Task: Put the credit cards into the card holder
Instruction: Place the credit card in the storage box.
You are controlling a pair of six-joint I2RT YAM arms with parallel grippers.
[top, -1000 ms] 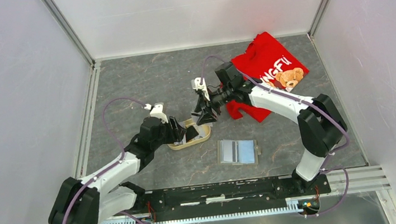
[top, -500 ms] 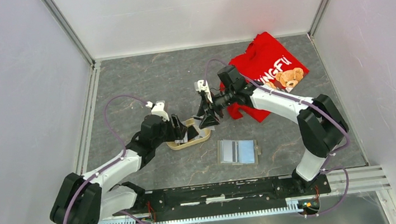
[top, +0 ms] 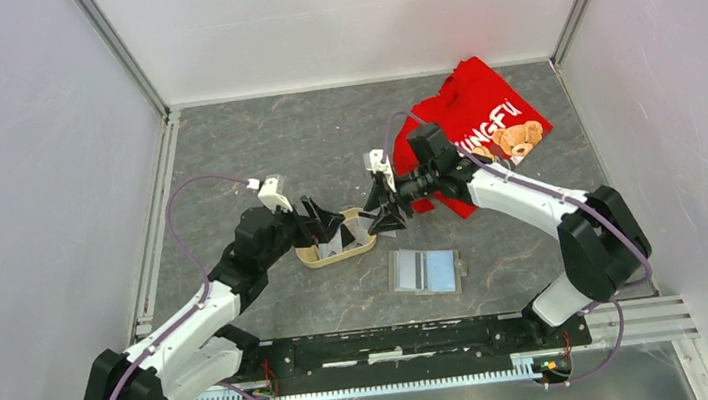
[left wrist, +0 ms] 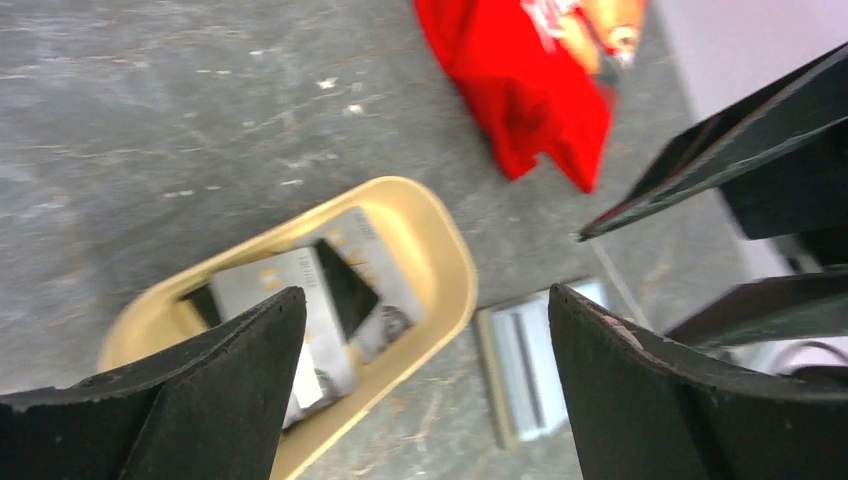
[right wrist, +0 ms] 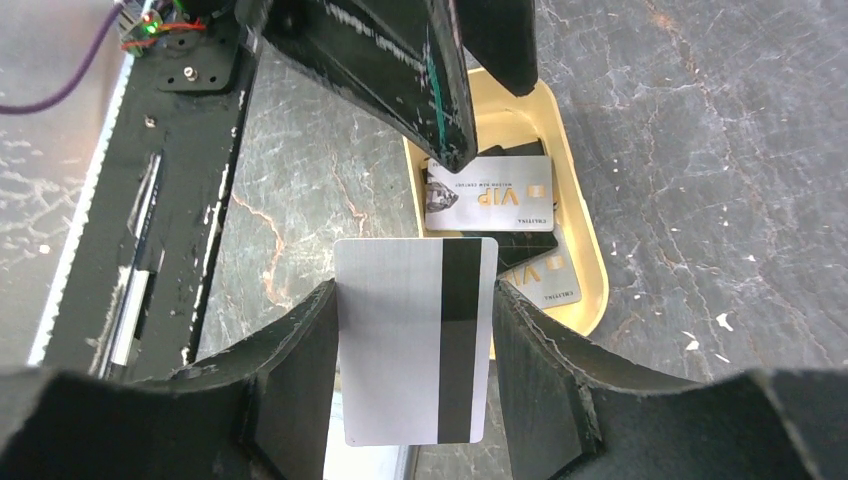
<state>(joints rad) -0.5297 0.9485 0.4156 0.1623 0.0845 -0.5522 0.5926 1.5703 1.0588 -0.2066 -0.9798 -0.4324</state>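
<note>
Since a sec ago both arms have shifted: the R gripper (right wrist: 412, 295) has pulled back off the tray (left wrist: 452, 265) twd the right w/ a card (right wrist: 400, 380) in its grip. The L gripper (left wrist: 425, 292) has risen and pushed fwd over the tray. The R fingers are closed in against the card's two long edges, stripe side facing the wrist cam. We judge that leaves a short edge free to slide into a pocket. The L jaws gape wide w/ nothing in them, prob. to take the card from the R gripper. More cards (right wrist: 488, 205) lie overlapped in the tray. The holder (top: 425, 270) lies open and flat, near the tray's right, not touching it. Surface: grey marbled mat (top: 264, 150), red shirt (top: 476, 116) at far right. Plain white walls (top: 350, 19) w/ alu posts (top: 122, 55) box us in.
</note>
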